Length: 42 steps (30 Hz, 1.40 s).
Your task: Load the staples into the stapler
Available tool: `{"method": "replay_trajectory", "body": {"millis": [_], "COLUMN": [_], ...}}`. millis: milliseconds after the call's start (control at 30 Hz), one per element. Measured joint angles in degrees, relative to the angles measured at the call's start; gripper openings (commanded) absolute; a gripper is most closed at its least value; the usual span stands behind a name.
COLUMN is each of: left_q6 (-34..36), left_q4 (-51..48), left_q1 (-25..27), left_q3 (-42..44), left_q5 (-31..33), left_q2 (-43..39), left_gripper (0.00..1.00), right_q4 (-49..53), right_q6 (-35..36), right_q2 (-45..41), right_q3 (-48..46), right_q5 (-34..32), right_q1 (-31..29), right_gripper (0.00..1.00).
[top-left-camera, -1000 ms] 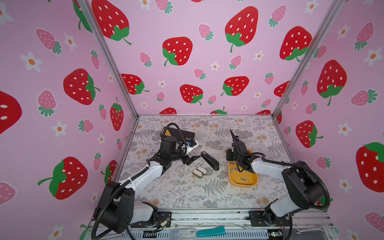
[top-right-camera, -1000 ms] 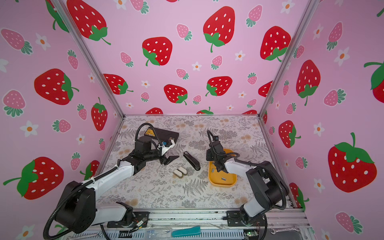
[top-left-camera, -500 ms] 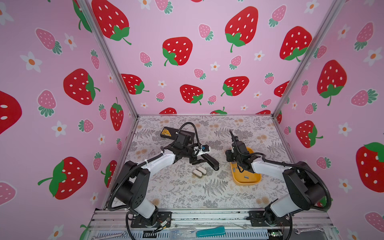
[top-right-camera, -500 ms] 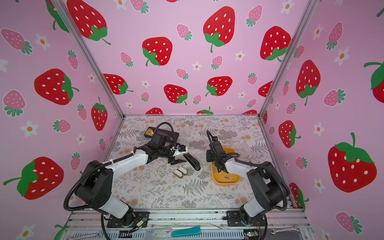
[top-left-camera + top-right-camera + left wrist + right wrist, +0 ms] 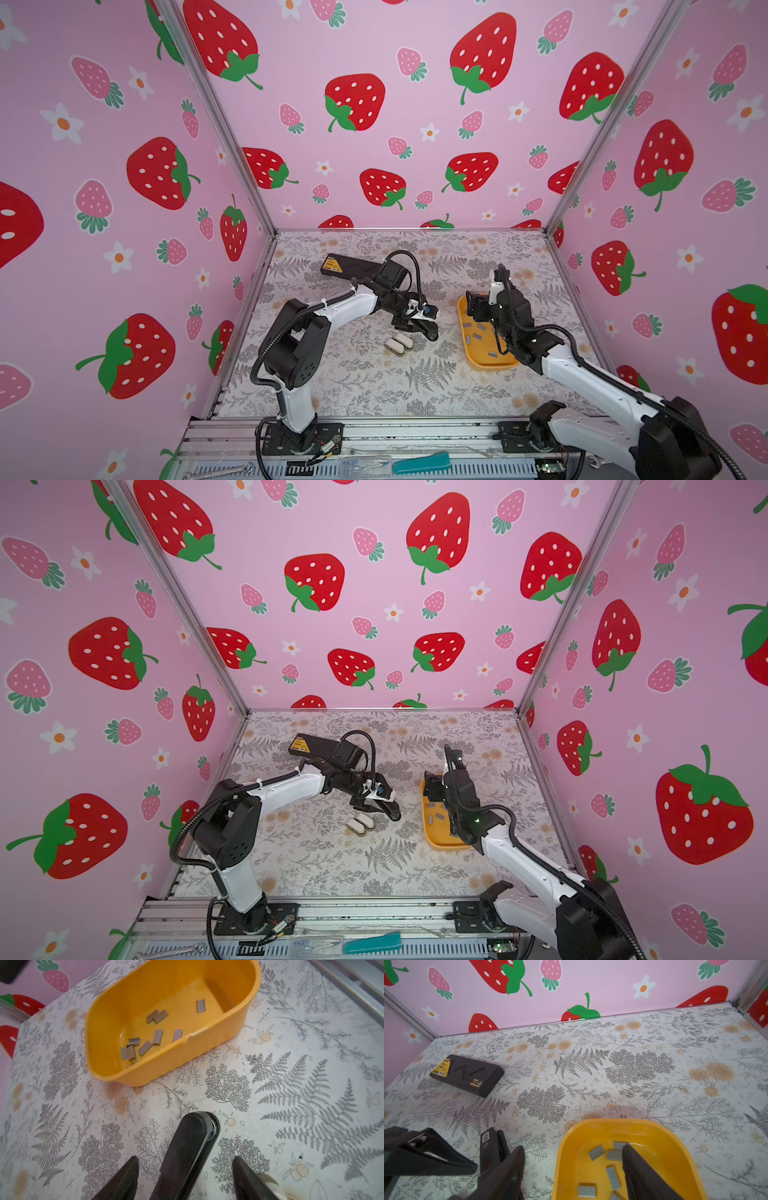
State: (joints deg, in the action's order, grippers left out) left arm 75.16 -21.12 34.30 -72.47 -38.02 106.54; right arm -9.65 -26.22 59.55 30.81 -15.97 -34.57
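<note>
Left jaws: spread, straddling the black stapler on the counter, touching neither side.
Right jaws: spread too, one finger inside the yellow tub.
Staples: loose in the tub, right beneath those jaws, so the right arm is nearer.
Stapler axis: nose aimed toward the tub.

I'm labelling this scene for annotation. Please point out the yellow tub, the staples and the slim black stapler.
yellow tub (image 5: 135, 991): left wrist view, bare inner wall.
staples (image 5: 158, 1037): left wrist view, top face of one strip.
slim black stapler (image 5: 185, 1147): left wrist view, middle of its top arm.
</note>
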Motion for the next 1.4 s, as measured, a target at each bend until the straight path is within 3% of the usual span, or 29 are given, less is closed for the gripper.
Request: {"method": "replay_trajectory", "body": {"millis": [267,633,900,933,1033,1133,1200,1267,1400], "left_q6": [5.77,8.83,10.21,10.69,11.13,11.41,10.21,7.65,-0.17], "left_q4": [-5.73,-9.86,-13.31,-13.62,-15.47,-17.66,-18.8,-19.37,-15.08], "left_q1": [1.51,2.91,3.28,3.3,3.32,3.45,3.48,3.28,2.93], "left_q3": [-7.1,-12.17,-16.2,-16.48,-17.53,-19.12,-20.24,-21.73,-20.65], "left_q5": [1.6,5.11,5.66,5.66,5.35,5.62,5.92,6.05,6.36], "left_q2": [6.16,11.43,14.58,14.71,14.8,14.95,14.97,14.95,11.58], "left_gripper": [0.67,0.59,0.4,0.33,0.0,0.0,0.0,0.0,0.0], "right_q4": [-1.84,-6.29,-9.6,-9.92,-10.91,-12.17,-13.31,-15.15,-17.66], "right_q6": [0.59,0.61,0.59,0.57,0.48,0.35,0.31,0.42,1.03], "right_q2": [-8.26,-9.35,-9.35,-9.31,-9.09,-8.48,-7.89,-6.43,-3.58], "right_q3": [-7.45,-9.57,-10.97,-10.99,-10.99,-10.99,-10.99,-10.82,-10.19], "right_q5": [-2.16,-2.29,-1.86,-1.79,-1.6,-0.79,0.07,0.81,0.55], "right_q1": [2.86,3.74,4.0,4.0,4.02,4.26,4.35,4.37,4.35], "right_gripper": [0.83,0.83,0.83,0.83,0.84,0.87,0.94,0.99,0.99]}}
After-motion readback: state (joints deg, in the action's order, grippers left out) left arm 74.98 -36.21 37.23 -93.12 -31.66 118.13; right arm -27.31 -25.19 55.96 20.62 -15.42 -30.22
